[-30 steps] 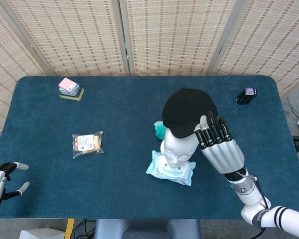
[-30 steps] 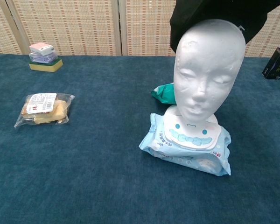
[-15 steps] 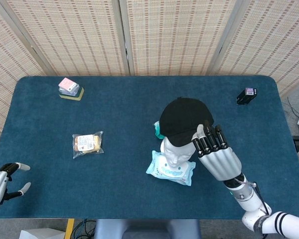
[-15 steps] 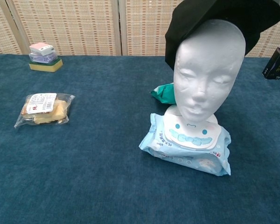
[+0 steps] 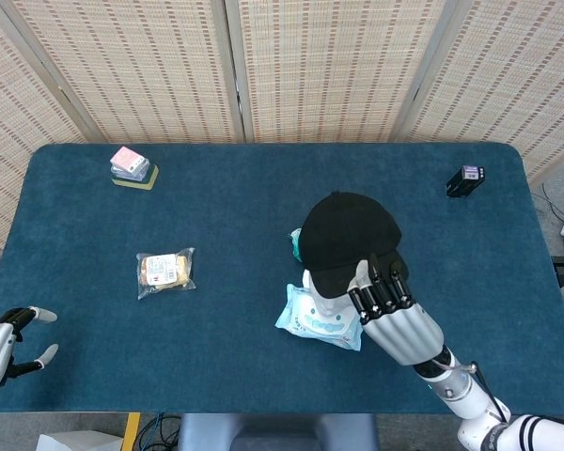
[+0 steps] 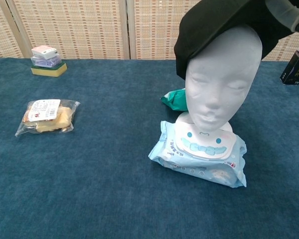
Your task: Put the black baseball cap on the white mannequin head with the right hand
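The black baseball cap [image 5: 346, 240] [image 6: 224, 22] sits over the crown of the white mannequin head [image 6: 220, 79], leaving the forehead mostly bare and tilted to one side. From above, only a sliver of the mannequin head [image 5: 312, 282] shows under the brim. My right hand [image 5: 387, 310] holds the cap's brim at its near right edge, dark fingertips [image 5: 376, 282] on the fabric; a grey part of the right hand [image 6: 289, 12] shows at the chest view's top right. My left hand [image 5: 5, 340] hovers above the table's near left corner, fingers apart, holding nothing.
The mannequin head stands on a blue wet-wipes pack [image 5: 320, 321] [image 6: 202, 154], with a teal object [image 6: 175, 98] behind it. A packaged snack [image 5: 164, 271] lies at left, a pink-topped stack on a sponge [image 5: 132, 166] at the far left, a small black box [image 5: 465, 179] at the far right.
My right hand has drawn the cap nearer and down over the mannequin head; the cap now covers the crown but leaves the forehead mostly bare. The left hand stays where it was.
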Robot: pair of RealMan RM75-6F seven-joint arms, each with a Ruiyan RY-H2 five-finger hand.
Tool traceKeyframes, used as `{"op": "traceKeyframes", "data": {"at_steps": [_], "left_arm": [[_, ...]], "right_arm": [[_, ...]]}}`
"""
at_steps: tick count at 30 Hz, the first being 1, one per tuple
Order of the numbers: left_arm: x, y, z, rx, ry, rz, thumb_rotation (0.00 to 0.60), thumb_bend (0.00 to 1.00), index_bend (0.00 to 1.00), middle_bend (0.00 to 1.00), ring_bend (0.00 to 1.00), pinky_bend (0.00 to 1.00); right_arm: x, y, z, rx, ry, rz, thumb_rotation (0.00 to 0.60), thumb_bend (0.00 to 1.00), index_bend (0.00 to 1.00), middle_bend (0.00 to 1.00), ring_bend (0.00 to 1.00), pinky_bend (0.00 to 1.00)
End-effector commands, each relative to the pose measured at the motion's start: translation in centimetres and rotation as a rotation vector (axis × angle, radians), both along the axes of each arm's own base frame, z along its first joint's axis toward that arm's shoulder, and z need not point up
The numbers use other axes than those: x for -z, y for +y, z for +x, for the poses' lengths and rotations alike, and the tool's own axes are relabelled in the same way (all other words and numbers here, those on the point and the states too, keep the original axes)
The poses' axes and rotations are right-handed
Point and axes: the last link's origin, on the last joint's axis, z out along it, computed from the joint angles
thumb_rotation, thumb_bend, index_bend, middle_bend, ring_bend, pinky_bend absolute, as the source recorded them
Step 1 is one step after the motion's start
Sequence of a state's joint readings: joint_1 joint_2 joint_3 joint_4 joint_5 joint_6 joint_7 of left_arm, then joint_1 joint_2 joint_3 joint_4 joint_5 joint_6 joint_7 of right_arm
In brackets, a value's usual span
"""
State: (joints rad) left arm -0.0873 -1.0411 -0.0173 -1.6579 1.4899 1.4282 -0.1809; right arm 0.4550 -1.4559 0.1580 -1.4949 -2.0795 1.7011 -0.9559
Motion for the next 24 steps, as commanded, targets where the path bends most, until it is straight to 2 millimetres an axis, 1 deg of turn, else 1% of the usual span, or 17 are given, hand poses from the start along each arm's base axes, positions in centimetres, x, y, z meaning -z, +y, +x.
{"op": "traceKeyframes", "data": {"at_steps": [1,11,24], "left_arm": [[-0.1,-0.1,0.1,0.002,0.0,0.002,0.6,0.22,0.38,0.41,0.3,0.51],[-0.1,0.0,0.1,0.001,-0.003,0.003,0.6,0.22,0.38,0.41,0.3,0.51],[-0.1,0.0,0.0,0.0,-0.004,0.003,0.6,0.22,0.39,0.41,0.3,0.51]], "right_arm": [[0.3,0.3,0.0,0.001,0.011,0.009,0.6,0.43,0.83,0.45,0.3,0.44],[1.6,1.4,-0.4,0.014,0.049,0.043,0.6,0.43,0.83,0.46,0.3,0.44],[2.7,2.6,-0.7,0.006,0.078,0.088,0.6,0.43,0.83,0.46,0.3,0.43]]}}
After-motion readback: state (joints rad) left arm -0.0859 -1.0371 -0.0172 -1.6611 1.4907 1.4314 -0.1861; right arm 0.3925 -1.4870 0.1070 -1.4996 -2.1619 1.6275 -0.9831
